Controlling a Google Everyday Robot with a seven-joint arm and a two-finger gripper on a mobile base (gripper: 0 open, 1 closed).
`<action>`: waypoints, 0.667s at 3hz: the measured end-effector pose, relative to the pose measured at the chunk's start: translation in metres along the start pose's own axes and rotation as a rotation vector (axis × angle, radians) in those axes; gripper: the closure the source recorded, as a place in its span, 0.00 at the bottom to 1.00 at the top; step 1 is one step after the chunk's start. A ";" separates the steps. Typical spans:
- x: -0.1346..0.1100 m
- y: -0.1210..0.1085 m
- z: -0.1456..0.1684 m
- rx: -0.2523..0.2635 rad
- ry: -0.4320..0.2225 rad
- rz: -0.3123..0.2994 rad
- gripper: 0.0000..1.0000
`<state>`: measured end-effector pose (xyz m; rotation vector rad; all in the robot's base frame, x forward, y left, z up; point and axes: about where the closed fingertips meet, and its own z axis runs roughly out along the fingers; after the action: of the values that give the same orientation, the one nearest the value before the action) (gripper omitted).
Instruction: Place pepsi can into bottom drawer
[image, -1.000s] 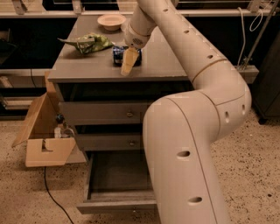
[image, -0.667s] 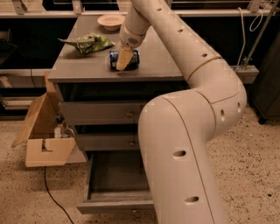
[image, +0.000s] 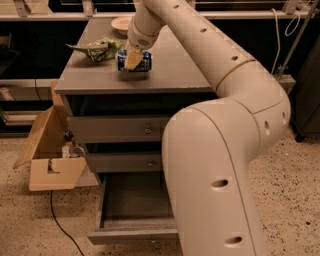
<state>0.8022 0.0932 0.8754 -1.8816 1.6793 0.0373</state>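
On the floor at the far left I note an open cardboard box (image: 49, 159) standing just beside the cabinet's left flank, with small items inside that I cannot identify. A dark cable (image: 61, 226) trails across the speckled floor in front of it.

On the grey cabinet top (image: 175, 67), toward its left rear, lies a crumpled green snack bag (image: 99, 49). Behind it and a little to the right sits a small beige bowl (image: 121, 23), near the back edge.

The pepsi can (image: 144, 61) lies horizontally just right of the bag, near the front edge. The gripper (image: 133, 63) is down on it and closed around its middle: one pale finger (image: 132, 58) crosses the near side of the can, and the blue ends show on either side. A shadow lies on the top beneath the can; I cannot tell whether it is touching the surface.

Below, the two upper drawers (image: 115, 131) are shut, each with a small round knob. The bottom drawer (image: 131, 202) is pulled out, its grey tray exposed.

The arm (image: 235, 150) fills the right side, hiding the cabinet's right part.
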 end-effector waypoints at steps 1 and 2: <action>0.008 0.022 -0.049 0.014 -0.116 0.026 1.00; 0.030 0.053 -0.078 -0.012 -0.173 0.056 1.00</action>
<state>0.7317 0.0308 0.9047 -1.7848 1.6160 0.2273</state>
